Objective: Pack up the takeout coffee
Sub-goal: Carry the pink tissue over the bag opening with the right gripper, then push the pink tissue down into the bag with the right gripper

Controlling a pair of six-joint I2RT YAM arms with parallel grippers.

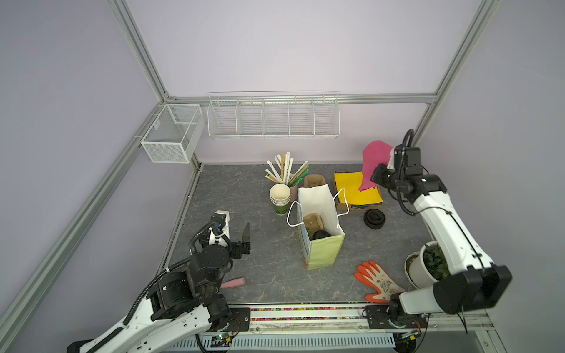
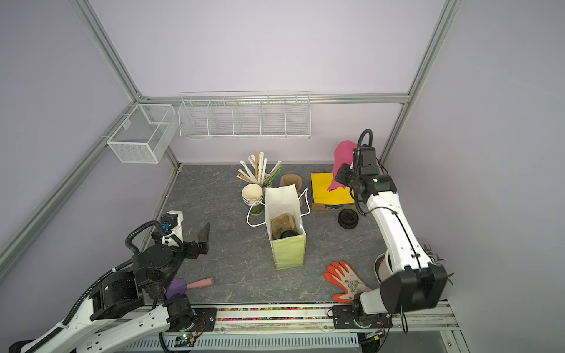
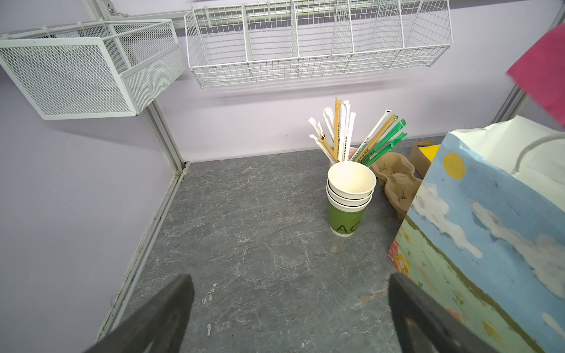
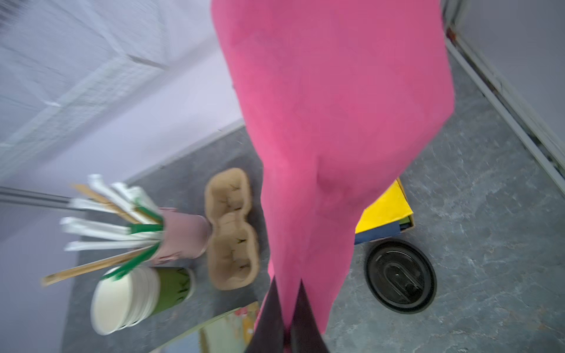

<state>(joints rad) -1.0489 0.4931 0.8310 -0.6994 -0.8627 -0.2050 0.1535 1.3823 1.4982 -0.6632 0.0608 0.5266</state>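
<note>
The takeout coffee (image 1: 321, 234) (image 2: 289, 234) stands inside the open paper bag (image 1: 324, 253) (image 2: 289, 253) next to a pulp carrier; only its round black lid shows. My right gripper (image 1: 375, 177) (image 4: 287, 279) is raised over the back right of the table, well behind and right of the bag. It is shut on the lower end of a pink paper sheet (image 1: 374, 156) (image 4: 336, 122). My left gripper (image 1: 243, 237) (image 3: 290, 281) hovers high over bare table left of the bag (image 3: 489, 229), open, with nothing between its fingers.
Behind the bag stand stacked green cups (image 1: 279, 198), a cup of wrapped straws (image 1: 286, 171) and a pulp carrier (image 1: 313, 180). A box of yellow sheets (image 1: 354, 189) and a low black lidded piece (image 1: 374, 218) lie right. An orange glove (image 1: 377, 281) and plant pot (image 1: 425, 266) are front right.
</note>
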